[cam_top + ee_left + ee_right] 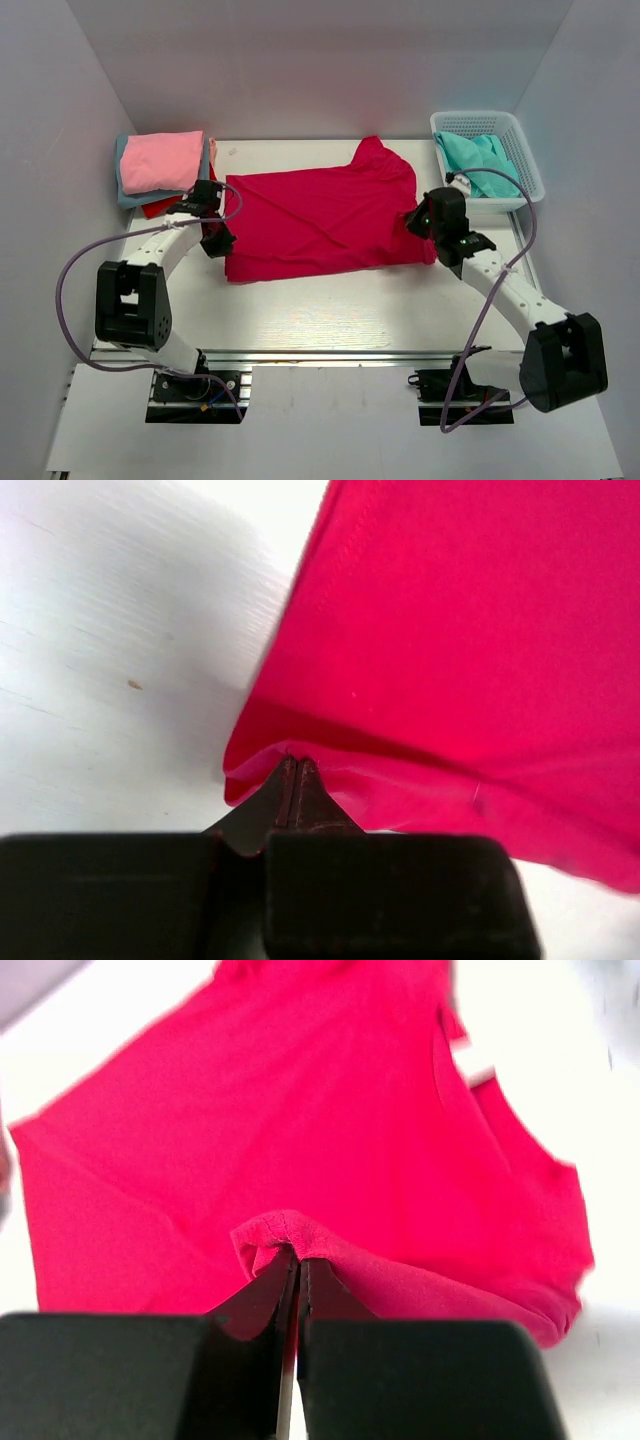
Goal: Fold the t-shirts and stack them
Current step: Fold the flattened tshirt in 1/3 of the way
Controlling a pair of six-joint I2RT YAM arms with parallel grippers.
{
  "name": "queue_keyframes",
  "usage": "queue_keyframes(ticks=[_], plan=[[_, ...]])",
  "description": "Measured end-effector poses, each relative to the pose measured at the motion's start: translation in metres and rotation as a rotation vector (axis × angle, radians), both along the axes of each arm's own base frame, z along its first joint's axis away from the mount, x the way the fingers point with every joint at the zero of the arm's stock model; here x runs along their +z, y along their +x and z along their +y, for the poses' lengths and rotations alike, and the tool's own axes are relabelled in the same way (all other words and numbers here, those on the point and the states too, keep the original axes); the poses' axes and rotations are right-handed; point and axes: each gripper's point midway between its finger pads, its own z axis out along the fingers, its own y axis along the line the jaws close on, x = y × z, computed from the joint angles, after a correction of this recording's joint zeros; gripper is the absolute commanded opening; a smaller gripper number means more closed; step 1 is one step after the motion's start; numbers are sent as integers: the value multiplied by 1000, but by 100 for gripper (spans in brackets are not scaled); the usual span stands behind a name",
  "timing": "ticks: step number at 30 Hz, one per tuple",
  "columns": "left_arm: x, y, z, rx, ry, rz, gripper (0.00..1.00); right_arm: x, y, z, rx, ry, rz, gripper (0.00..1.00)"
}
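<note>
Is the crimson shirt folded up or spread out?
Spread out: the crimson t-shirt lies wide across the table, with the left gripper and right gripper each pinching an opposite edge.

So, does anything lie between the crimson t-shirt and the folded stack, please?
Only the left arm does. The left tool and right tool are shut on the crimson t-shirt; between it and the folded stack sits only the left arm's own wrist.
</note>
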Motion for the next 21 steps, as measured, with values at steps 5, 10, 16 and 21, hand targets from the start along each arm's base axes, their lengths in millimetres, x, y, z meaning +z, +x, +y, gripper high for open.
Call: queue_keyframes(ticks=[5, 10, 16, 21], plan=[[4, 9, 12, 39, 44, 14, 0, 19, 29, -2, -23, -22, -46, 0], [12, 24, 20, 69, 67, -17, 0, 26, 57, -6, -27, -59, -60, 0], [15, 55, 23, 73, 93, -48, 0, 23, 98, -1, 17, -109, -42, 0], [1, 76, 25, 51, 123, -55, 0, 4, 131, 6, 72, -155, 6, 0]])
